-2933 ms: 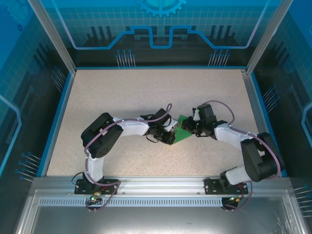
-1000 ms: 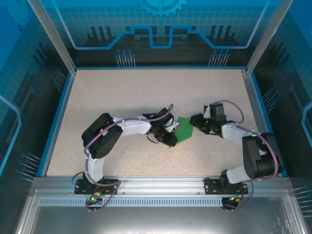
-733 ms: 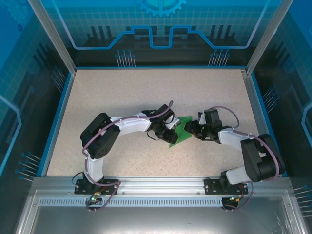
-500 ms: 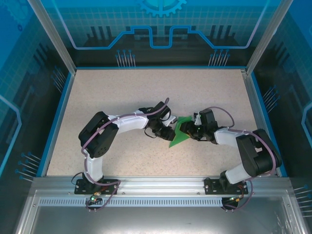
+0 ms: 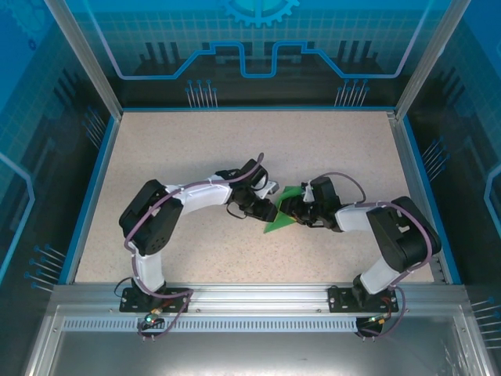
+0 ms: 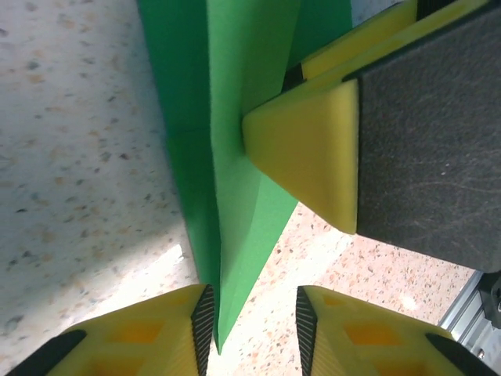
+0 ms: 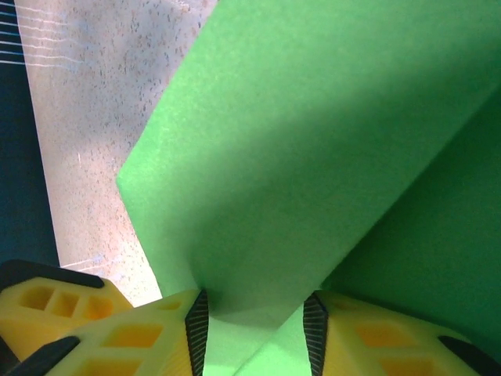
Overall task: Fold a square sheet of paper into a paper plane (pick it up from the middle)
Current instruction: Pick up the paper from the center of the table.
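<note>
"How do the arms stand?"
"Both bent inward: left gripper (image 5: 266, 205) points to 3 o'clock, right gripper (image 5: 292, 208) to 9, meeting at the green paper (image 5: 279, 219) in the middle of the table (image 5: 196, 149)."
"Jaws?"
"Left's stand apart astride its edge; right's stand apart too."

Desk top (image 5: 196, 149) is a speckled beige slab with a blue border (image 5: 92, 188) along the left, far and right edges. Aluminium rail (image 5: 250, 294) runs along the near edge, posts (image 5: 82, 55) stand at the far corners, and the blue back panel (image 5: 329, 39) has circuit lines and a gear print (image 5: 258, 9).
</note>
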Robot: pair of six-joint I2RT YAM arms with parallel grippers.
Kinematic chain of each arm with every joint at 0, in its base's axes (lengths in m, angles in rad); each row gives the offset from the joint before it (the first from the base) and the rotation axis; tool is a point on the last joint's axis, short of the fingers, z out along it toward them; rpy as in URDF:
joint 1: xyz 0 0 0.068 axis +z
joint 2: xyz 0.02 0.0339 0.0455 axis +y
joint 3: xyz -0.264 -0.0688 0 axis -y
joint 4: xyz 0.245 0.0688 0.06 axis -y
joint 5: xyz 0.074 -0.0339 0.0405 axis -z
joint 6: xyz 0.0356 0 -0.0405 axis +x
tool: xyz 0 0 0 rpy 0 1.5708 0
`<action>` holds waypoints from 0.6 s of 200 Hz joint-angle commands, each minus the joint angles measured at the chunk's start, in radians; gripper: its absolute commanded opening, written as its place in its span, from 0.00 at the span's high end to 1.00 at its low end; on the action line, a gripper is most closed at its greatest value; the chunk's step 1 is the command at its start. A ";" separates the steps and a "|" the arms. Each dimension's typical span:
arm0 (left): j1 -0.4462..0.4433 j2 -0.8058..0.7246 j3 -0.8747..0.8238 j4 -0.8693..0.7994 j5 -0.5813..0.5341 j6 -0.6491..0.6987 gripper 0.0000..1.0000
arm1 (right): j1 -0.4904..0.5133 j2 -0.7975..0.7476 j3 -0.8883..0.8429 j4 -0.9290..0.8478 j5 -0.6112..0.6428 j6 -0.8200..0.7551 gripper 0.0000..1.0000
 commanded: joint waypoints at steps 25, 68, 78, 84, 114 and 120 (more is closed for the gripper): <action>0.048 -0.063 -0.065 0.010 0.038 -0.069 0.60 | 0.038 0.052 0.020 0.112 -0.027 0.051 0.62; 0.068 -0.039 -0.064 -0.015 0.035 -0.075 0.61 | 0.059 0.062 0.017 0.190 -0.023 0.098 0.64; 0.071 -0.033 -0.065 -0.013 0.031 -0.076 0.62 | 0.063 0.058 0.019 0.186 -0.011 0.098 0.64; 0.074 -0.032 -0.065 -0.010 0.029 -0.078 0.63 | 0.065 0.057 0.019 0.186 -0.006 0.099 0.64; 0.084 -0.018 -0.063 0.006 0.027 -0.079 0.65 | 0.067 0.079 0.026 0.216 -0.003 0.117 0.65; 0.085 -0.014 -0.061 0.009 0.031 -0.080 0.65 | 0.069 0.083 0.032 0.218 -0.004 0.119 0.65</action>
